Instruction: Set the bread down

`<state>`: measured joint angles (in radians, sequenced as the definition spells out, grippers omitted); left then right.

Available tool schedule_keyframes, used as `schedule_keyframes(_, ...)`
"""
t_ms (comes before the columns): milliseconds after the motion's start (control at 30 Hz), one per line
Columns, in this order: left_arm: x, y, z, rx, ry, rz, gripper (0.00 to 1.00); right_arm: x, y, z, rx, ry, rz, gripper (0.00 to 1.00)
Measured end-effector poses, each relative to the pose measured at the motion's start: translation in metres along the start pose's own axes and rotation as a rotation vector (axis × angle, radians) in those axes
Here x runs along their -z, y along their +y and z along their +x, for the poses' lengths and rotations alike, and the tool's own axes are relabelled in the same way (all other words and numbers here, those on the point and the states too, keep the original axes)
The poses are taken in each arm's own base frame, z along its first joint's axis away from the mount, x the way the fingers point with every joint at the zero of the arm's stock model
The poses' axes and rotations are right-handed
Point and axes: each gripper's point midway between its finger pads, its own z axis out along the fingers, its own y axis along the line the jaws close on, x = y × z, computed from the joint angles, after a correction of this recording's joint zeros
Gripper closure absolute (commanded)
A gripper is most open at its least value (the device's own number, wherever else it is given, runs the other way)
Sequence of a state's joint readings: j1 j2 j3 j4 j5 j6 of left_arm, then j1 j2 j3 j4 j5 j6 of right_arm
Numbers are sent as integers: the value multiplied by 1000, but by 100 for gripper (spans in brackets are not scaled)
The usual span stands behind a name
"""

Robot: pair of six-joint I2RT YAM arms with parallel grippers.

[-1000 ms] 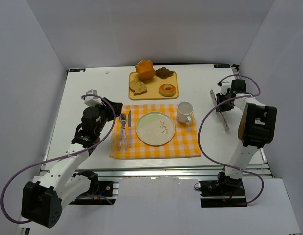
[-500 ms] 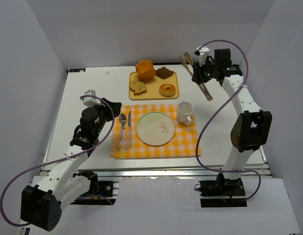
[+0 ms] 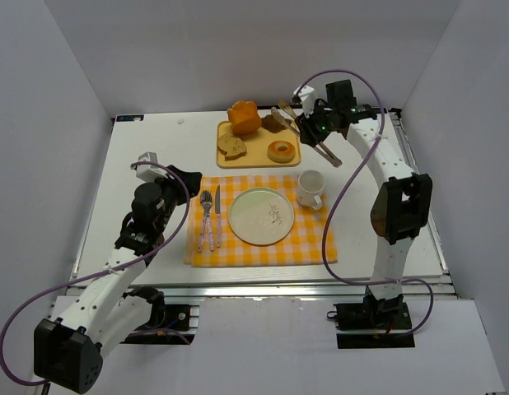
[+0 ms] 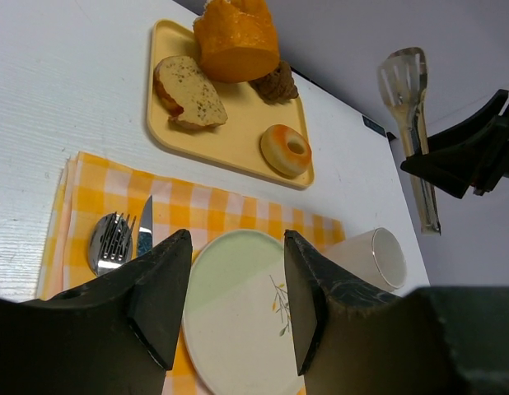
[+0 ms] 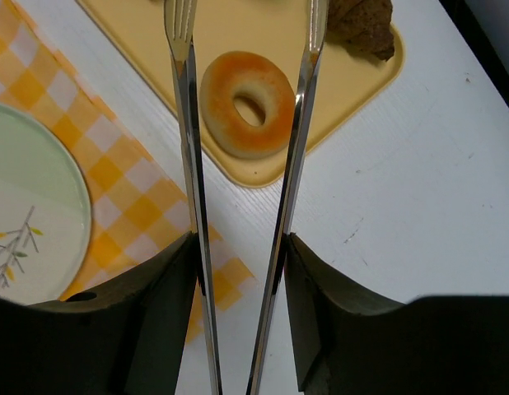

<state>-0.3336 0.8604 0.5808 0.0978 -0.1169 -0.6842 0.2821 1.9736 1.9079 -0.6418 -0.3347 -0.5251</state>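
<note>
Operator: Status, left side?
Inspector: Left gripper (image 4: 234,240) hovers at the left edge of the checked placemat (image 4: 230,210), near the fork (image 4: 114,239); fingers apart, nothing between them.
Operator: Bread position?
Inspector: Bread (image 4: 189,90) lies flat on the tray (image 4: 238,140), left part, just beside the orange loaf (image 4: 236,37).
Operator: Right side?
Inspector: Right gripper (image 5: 240,243) is clamped on tongs (image 5: 187,123), tong arms spread above the donut (image 5: 246,103).

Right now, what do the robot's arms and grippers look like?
The left arm and right arm match: white tubes with chunky black joints. A purple cable loops beside each. The left gripper and right gripper each have two black wedge-shaped fingers.
</note>
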Motion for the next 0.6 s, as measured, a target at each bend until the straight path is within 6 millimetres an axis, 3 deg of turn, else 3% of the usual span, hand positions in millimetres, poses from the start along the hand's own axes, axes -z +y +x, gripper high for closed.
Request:
schedule_keyframes(233, 0, 1, 0, -6, -1, -4, 41, -22, -3, 22, 181, 118, 2, 49)
schedule_keyframes(600, -4, 5, 5, -13, 16, -17, 41, -37, -35, 61, 450, 311, 35, 49)
